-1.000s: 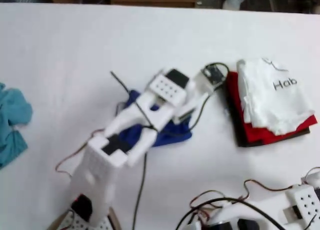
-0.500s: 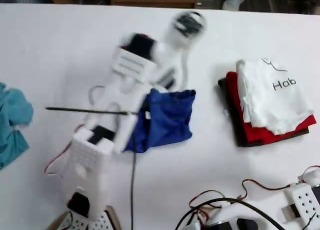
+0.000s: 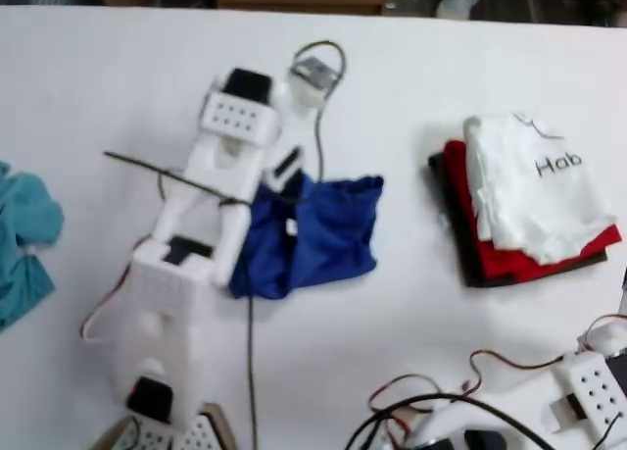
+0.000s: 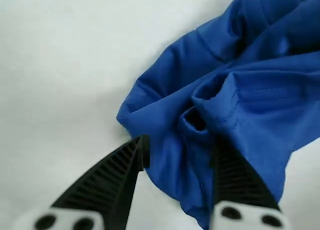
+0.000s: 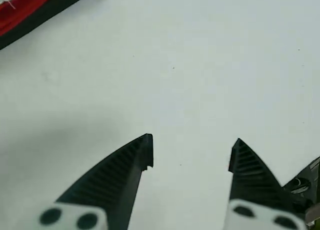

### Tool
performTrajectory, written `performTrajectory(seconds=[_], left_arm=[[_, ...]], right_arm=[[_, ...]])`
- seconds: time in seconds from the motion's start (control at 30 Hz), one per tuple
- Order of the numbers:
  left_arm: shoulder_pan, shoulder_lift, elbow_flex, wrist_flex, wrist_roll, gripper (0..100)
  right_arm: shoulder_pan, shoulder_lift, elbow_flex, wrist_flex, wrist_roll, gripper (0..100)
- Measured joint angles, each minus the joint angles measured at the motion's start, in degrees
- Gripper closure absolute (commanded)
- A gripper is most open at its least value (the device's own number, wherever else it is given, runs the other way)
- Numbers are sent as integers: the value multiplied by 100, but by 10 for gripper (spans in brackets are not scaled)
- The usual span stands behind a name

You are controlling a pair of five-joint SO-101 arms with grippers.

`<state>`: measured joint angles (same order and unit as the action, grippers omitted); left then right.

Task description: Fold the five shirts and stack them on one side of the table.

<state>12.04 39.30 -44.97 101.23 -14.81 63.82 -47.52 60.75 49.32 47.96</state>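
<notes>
Left hand (image 4: pixel 180 146) swung away from stack (image 3: pixel 529 190), open at blue shirt (image 3: pixel 323 229) edge

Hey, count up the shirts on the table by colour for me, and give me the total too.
teal shirt: 1
blue shirt: 1
white shirt: 1
red shirt: 1
black shirt: 1
Total: 5 shirts
</notes>
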Motion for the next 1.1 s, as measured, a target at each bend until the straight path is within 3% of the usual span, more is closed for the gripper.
performTrajectory(seconds=[0.4,0.7,0.8,1.0,1.1], left_arm=[[897,-70,492,0,0,779],[1248,-1046,1037,0,0,779],[1178,-1178,1459,-18,-35,779],[220,-1178,1618,-220,-369,779],[79,-1178,1732,-334,-396,779]], right_arm=[[-35,0,0,-123,0,745],[-35,0,0,-211,0,745],[-35,0,0,-211,0,745],[-35,0,0,-211,0,745],[-35,0,18,-211,0,745]])
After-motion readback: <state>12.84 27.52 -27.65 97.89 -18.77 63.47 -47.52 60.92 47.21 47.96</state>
